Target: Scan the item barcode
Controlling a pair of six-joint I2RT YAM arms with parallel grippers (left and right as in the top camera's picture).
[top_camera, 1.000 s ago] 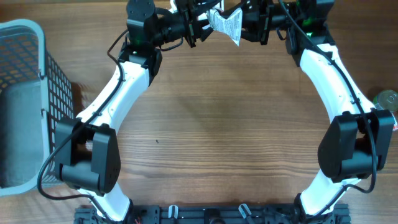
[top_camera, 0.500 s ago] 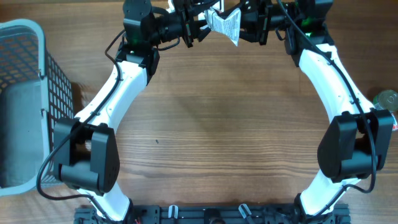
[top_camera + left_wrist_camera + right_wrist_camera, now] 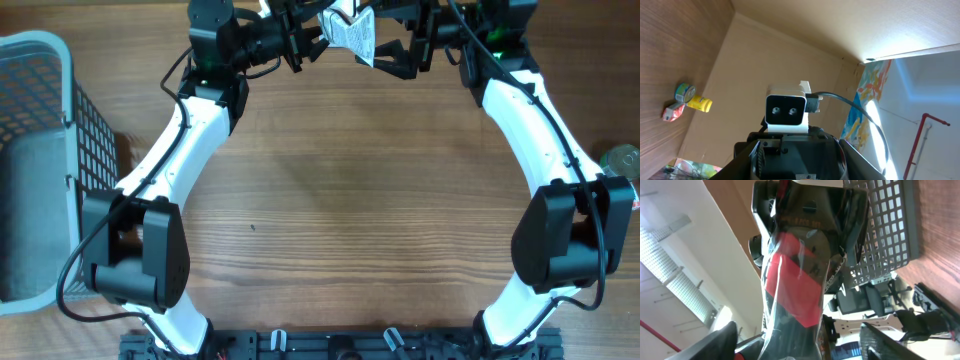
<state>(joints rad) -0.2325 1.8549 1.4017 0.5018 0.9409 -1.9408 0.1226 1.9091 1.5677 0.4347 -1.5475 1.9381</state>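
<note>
Fingers (image 3: 724,339) of right gripper (image 3: 395,48) standing wide apart, gripping nothing, left gripper (image 3: 312,28) pinching one end of clear plastic packet (image 3: 352,32) with red label, packet hanging raised over far edge of table (image 3: 330,200), between both grippers

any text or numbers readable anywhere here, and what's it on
Nothing can be read for certain.
packet: red label, no legible print in the right wrist view; print too small in the overhead view.
tin and yellow container, left wrist view: labels too small.
</note>
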